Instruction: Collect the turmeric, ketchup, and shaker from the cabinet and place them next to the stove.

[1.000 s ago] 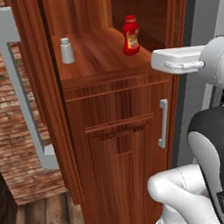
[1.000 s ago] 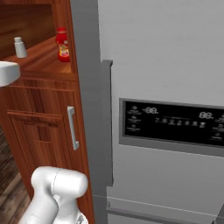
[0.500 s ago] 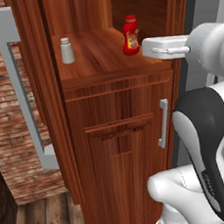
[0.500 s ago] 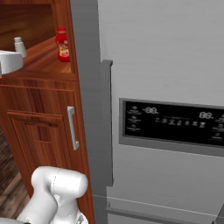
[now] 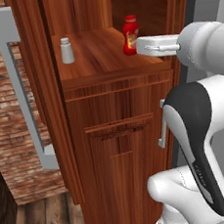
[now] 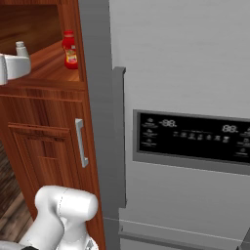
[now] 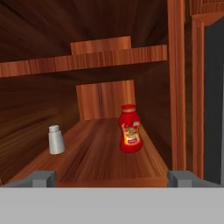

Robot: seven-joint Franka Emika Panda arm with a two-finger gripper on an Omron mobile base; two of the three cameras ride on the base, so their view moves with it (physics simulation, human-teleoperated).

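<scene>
The ketchup [image 5: 130,34], a red bottle with a yellowish label, stands at the right of the shelf niche in the cabinet [image 5: 111,133]. The shaker [image 5: 66,50], small and pale grey, stands at the left of the same shelf. In the hand view the ketchup [image 7: 130,134] is ahead and slightly right, the shaker [image 7: 55,140] ahead on the left. My gripper [image 7: 113,178] is open and empty, level with the shelf's front edge, short of both. In the right base view the ketchup [image 6: 70,50] and shaker [image 6: 20,47] show beyond my white hand. The turmeric and the stove are out of view.
A grey fridge [image 6: 195,73] with a dark display panel stands right of the cabinet. A long grey bar handle [image 5: 20,90] runs down the open cabinet door on the left, before a brick wall [image 5: 6,121]. A short handle [image 6: 80,141] sits on the lower door.
My hand has moved up and leftward to the shelf niche's front, closer to the ketchup. The jaws have stayed open. The bottle and shaker have not moved.
</scene>
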